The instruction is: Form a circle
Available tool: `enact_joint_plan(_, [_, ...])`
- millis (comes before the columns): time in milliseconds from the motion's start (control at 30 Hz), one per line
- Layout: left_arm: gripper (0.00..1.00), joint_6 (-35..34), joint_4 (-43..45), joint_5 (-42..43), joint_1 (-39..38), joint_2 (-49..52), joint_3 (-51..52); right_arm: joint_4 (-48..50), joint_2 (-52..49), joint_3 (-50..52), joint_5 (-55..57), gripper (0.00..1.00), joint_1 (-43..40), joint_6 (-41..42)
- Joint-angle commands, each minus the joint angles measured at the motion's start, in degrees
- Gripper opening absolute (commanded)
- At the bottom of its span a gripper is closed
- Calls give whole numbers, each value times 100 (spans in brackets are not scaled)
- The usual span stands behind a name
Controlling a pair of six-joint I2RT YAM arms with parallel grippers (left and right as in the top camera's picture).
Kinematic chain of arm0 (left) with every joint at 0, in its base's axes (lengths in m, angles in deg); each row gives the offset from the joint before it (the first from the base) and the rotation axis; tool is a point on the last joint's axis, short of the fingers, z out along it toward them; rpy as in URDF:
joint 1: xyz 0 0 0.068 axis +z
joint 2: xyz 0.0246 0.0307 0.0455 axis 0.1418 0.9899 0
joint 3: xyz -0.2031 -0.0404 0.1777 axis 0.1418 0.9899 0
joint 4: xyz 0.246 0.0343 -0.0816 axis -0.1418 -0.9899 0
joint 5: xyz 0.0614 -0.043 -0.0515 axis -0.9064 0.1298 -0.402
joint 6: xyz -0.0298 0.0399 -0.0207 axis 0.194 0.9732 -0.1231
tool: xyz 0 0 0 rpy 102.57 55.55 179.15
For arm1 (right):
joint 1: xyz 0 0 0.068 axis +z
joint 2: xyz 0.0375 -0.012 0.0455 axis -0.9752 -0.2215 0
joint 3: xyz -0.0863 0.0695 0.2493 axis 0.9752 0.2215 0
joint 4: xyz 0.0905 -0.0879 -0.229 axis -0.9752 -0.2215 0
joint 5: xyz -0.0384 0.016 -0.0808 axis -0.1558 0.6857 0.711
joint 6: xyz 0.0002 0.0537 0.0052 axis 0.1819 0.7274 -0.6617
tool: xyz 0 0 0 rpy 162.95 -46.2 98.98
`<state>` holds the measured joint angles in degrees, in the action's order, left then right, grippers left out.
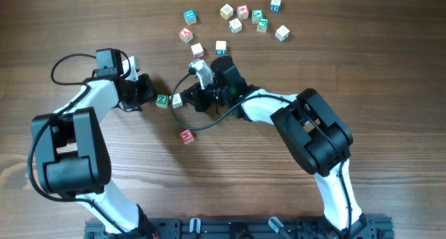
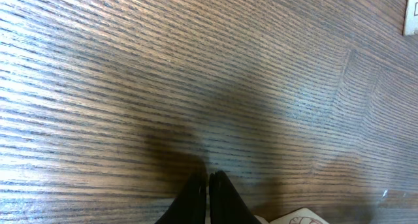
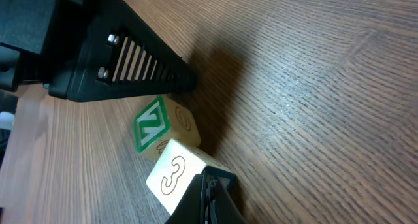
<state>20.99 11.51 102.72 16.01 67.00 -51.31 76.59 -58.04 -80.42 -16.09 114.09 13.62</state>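
At frame centre, the green-lettered block (image 1: 162, 99) and the "3" block (image 1: 177, 99) lie side by side between the left gripper (image 2: 208, 179) and right gripper (image 3: 210, 187). Both grippers are pinched closed and hold nothing. Most other blocks (image 1: 237, 19) cluster at upper centre.

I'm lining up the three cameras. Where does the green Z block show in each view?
Overhead: green Z block, centre-left, just right of the left pincer.
Left wrist: not identifiable; only a pale block corner at the bottom edge.
Right wrist: lower left of centre, just below the left pincer's tip.
Shared landmark: the left pincer, seen in all three views.
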Motion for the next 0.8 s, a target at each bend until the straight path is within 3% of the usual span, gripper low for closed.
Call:
enact_joint_plan(0, [8,-31,-7,-295,-4,133,107,46,-109,17,-179,4,-26,13])
enact_joint_plan(333, [13,-39,337,-295,-2,133,107,-326,-109,17,1086,4,-66,131])
enact_joint_plan(467, [14,-457,551,-291,-2,133,107,-404,-109,17,1126,4,-212,232])
enact_joint_plan(767, [8,-466,909,177,-4,133,107,-450,-109,17,1128,4,-284,326])
